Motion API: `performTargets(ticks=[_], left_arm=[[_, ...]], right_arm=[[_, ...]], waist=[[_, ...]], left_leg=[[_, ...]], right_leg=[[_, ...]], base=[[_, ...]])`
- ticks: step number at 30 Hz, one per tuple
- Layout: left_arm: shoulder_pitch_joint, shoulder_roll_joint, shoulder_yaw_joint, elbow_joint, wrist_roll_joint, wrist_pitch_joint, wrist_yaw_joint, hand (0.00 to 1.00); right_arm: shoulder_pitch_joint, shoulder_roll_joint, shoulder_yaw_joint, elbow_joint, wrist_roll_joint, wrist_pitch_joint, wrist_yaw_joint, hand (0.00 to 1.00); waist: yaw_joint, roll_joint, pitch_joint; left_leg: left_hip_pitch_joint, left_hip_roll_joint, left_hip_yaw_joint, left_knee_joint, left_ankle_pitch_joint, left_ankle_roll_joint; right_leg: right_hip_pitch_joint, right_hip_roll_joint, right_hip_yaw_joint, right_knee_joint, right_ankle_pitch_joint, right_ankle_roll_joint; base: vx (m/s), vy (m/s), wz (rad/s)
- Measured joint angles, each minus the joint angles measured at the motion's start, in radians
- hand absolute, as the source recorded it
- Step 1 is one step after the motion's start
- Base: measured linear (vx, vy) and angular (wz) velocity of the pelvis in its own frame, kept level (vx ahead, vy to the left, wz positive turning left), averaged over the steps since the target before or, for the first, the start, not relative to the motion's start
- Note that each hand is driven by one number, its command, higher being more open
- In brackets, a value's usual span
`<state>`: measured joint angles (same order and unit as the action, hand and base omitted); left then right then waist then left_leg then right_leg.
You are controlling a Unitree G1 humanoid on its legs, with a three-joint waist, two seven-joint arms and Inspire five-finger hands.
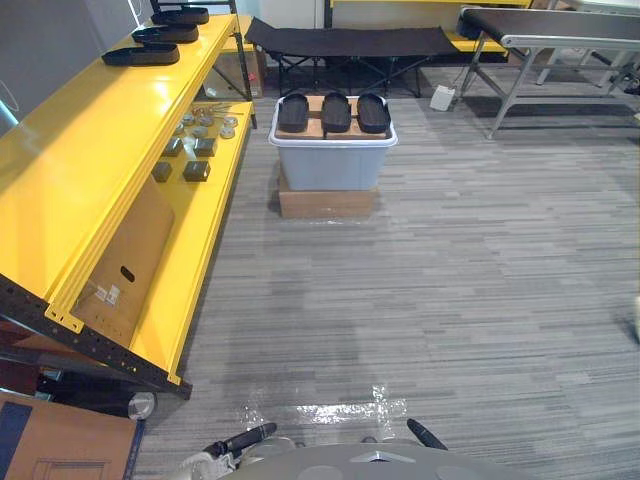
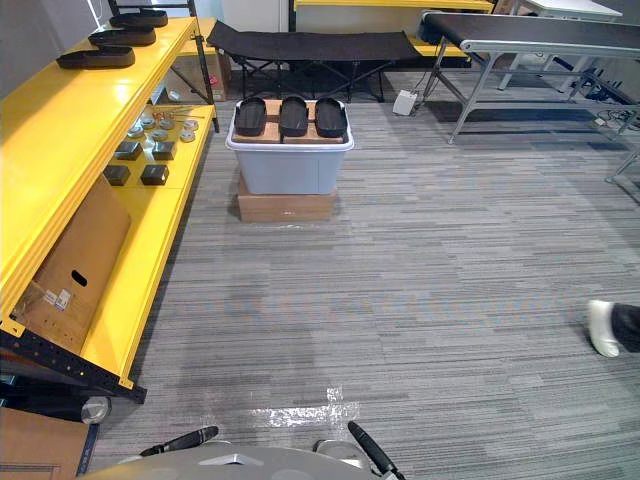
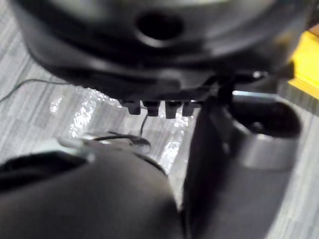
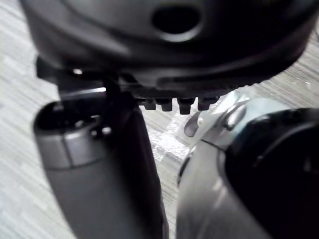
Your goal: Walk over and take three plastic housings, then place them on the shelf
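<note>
Straight ahead, grey carpet floor lies open between the robot and a grey plastic bin, with wide free room to the bin's right. A shiny tape patch marks the floor close in. Along the left runs the yellow shelf; its long front edge slants toward the bin, and the far end of its lower level comes near the bin's left side.

The bin stands on a cardboard box. A board across its top carries 3 black plastic housings side by side; what is inside the bin I cannot tell. 3 further housings lie at the far end of the shelf's top level. The lower level holds dark blocks, small round metal parts and a leaning cardboard sheet with a white label, its print too small to read.

Behind the bin stands a black folding cot, and a conveyor at the right rear. A person's shoe shows at the right edge.

The left hand and right hand hang low at the near edge, fingers straight, holding nothing.
</note>
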<state>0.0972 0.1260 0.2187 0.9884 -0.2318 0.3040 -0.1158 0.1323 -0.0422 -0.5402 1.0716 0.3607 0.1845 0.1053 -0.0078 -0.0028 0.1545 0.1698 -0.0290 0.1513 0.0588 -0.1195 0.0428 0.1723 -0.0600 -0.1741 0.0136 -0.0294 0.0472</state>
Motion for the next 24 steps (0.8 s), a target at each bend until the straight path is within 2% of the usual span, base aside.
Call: performTargets(ticks=[1,4,7,14,19,24], left_arm=[[-0.016,-0.001,-0.019,-0.015,0.001,0.000,-0.011,1.00],[-0.031,-0.004,-0.063,-0.062,-0.006,-0.004,-0.066,1.00],[-0.047,-0.002,-0.098,-0.079,-0.001,-0.019,-0.101,1.00],[-0.047,-0.002,-0.107,-0.078,-0.040,-0.027,-0.111,1.00],[-0.015,-0.006,-0.105,-0.075,-0.040,-0.069,-0.109,1.00],[-0.007,-0.011,-0.102,-0.054,-0.034,-0.112,-0.106,1.00]], right_arm=[[-0.003,0.000,0.013,-0.036,-0.025,-0.044,0.013,1.00],[-0.024,-0.001,0.049,-0.117,-0.043,-0.123,0.051,1.00],[-0.061,-0.001,0.076,-0.140,-0.044,-0.158,0.064,1.00],[-0.069,0.001,0.121,-0.147,-0.044,-0.170,0.066,1.00],[-0.043,0.001,0.120,-0.147,-0.040,-0.170,0.037,1.00],[-0.007,0.002,0.119,-0.146,-0.040,-0.167,0.039,1.00]], waist=[[0.000,-0.001,0.001],[-0.002,-0.007,0.005],[-0.004,-0.017,0.010],[0.000,-0.017,0.015],[-0.014,-0.017,0.015],[-0.021,-0.014,0.012]], left_leg=[[0.004,-0.004,0.000,-0.013,0.004,-0.002],[0.013,-0.011,0.004,-0.039,0.013,-0.007],[0.015,-0.012,0.008,-0.046,0.016,-0.005],[0.016,-0.012,0.007,-0.049,0.016,-0.005],[0.032,-0.013,0.011,-0.068,0.024,-0.015],[0.047,-0.013,0.021,-0.086,0.036,-0.010]], right_leg=[[-0.002,-0.003,-0.001,0.000,0.000,0.000],[-0.008,-0.008,0.001,-0.001,0.000,0.001],[-0.013,-0.008,0.005,-0.001,0.000,0.002],[-0.013,-0.008,0.002,-0.001,0.000,0.003],[-0.008,-0.008,0.005,0.001,0.000,0.003],[-0.007,-0.007,0.012,0.002,0.000,0.003]], base=[[0.04,0.037,0.00],[0.03,0.045,-0.04],[0.00,0.016,-0.04],[0.00,0.000,0.00],[-0.02,-0.001,-0.01],[-0.05,-0.004,-0.05]])
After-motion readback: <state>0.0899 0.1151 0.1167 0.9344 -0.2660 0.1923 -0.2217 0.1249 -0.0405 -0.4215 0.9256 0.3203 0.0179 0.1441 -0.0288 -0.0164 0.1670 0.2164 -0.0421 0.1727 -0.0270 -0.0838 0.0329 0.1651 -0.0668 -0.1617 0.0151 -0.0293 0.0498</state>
